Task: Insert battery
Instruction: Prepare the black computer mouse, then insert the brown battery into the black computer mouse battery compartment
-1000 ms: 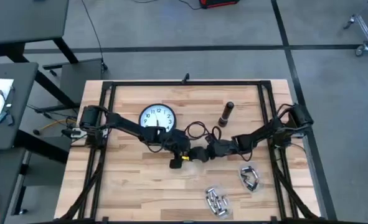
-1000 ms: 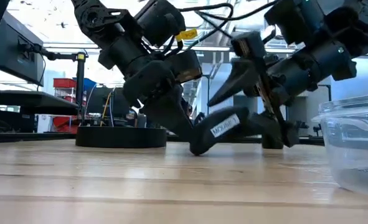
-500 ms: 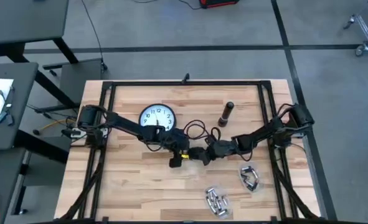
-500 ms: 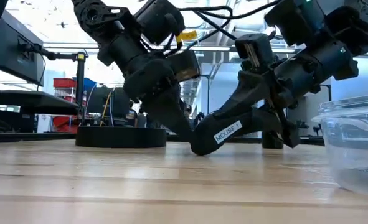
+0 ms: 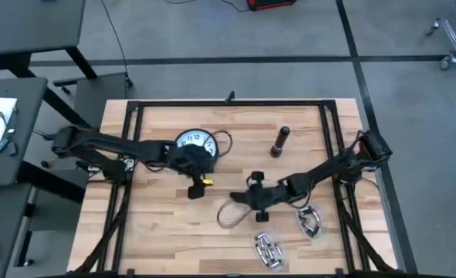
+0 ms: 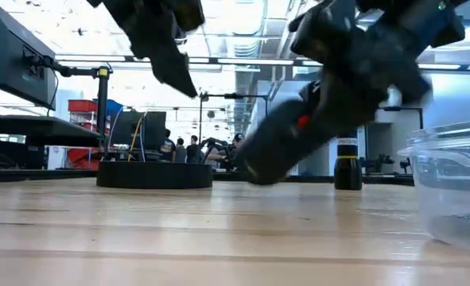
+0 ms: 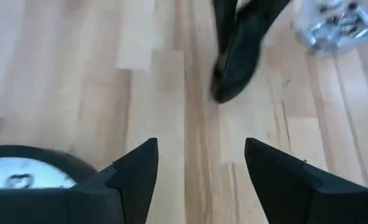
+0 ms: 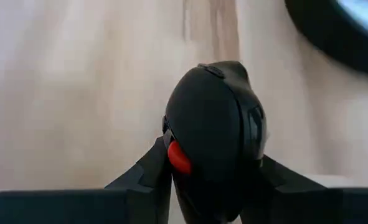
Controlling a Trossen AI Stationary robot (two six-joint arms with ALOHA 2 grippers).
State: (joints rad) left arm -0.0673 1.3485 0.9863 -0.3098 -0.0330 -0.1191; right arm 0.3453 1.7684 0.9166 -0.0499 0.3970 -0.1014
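Note:
In the high view my right gripper (image 5: pixel 258 199) is shut on a black computer mouse (image 5: pixel 245 199), a little right of the table's middle. The right wrist view shows the mouse (image 8: pixel 215 137) with a red spot between the two fingers. My left gripper (image 5: pixel 197 171) stands open by the round wall clock (image 5: pixel 195 144), apart from the mouse, with nothing between its fingers (image 7: pixel 199 168). Several silver batteries (image 5: pixel 268 249) lie in a clear container near the table's front edge. My right gripper pinches the mouse by its two long sides (image 8: pixel 171 155) between its two fingers, at the end nearer the wrist. The fingers slant down from the table's right side. The mouse (image 6: pixel 290 139) sits tilted, free end low; whether that end touches the table I cannot tell.
A dark flashlight (image 5: pixel 280 141) stands at the far right of the middle. A second clear container (image 5: pixel 311 221) with metal pieces sits beside the right arm, and its wall (image 6: pixel 457 191) shows large in the low view. A thin cable loop (image 5: pixel 228 216) lies beside the mouse.
My left gripper has let go of the mouse, risen and drawn back toward the table's left edge, to the clock. My right gripper has carried the mouse toward the near edge, still tilted.

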